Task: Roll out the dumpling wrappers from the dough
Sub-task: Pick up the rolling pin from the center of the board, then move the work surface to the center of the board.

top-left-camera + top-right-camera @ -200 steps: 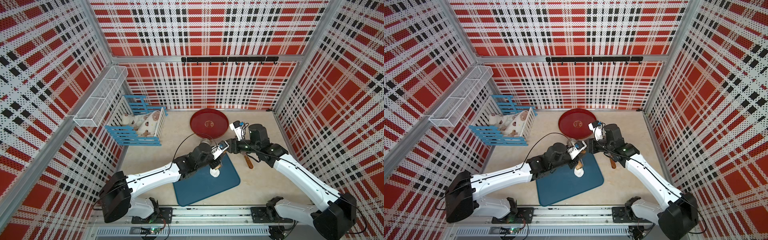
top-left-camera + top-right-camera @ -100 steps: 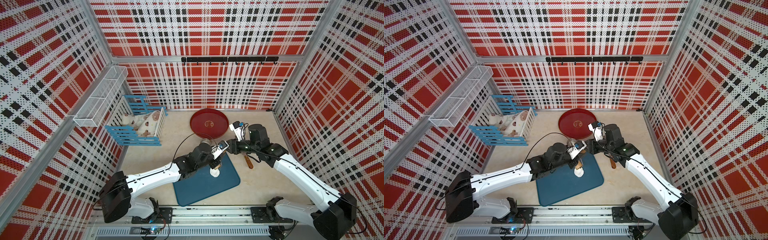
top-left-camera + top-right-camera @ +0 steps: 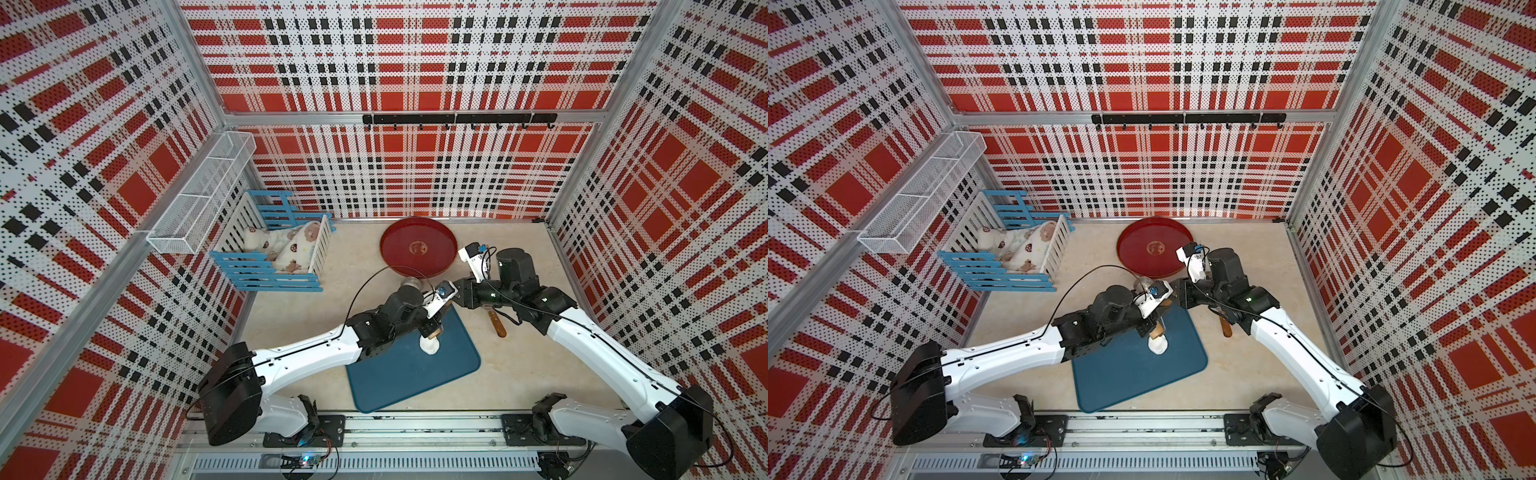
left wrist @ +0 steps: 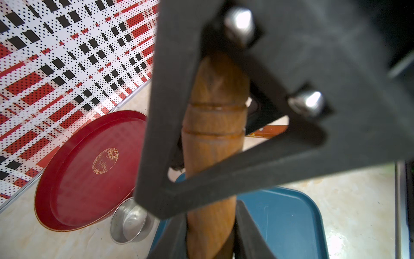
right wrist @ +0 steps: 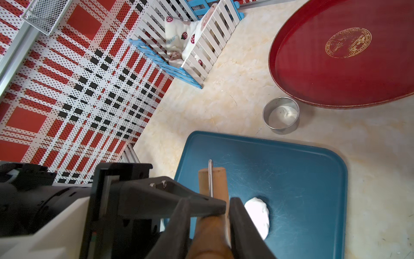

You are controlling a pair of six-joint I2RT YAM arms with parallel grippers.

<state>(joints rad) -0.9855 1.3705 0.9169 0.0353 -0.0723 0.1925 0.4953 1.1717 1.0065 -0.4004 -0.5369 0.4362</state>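
Both top views show the dough, a small white lump on the blue mat, below the rolling pin. The left wrist view hides it and shows the left hand clamped on the pin. The right wrist view shows the right hand closed around the pin's handle. It also shows the metal ring on the worktop, near the red tray.

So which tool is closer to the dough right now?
Left. The left tool grips the rolling pin above the dough; the right tool holds the pin a little higher up, farther from it.
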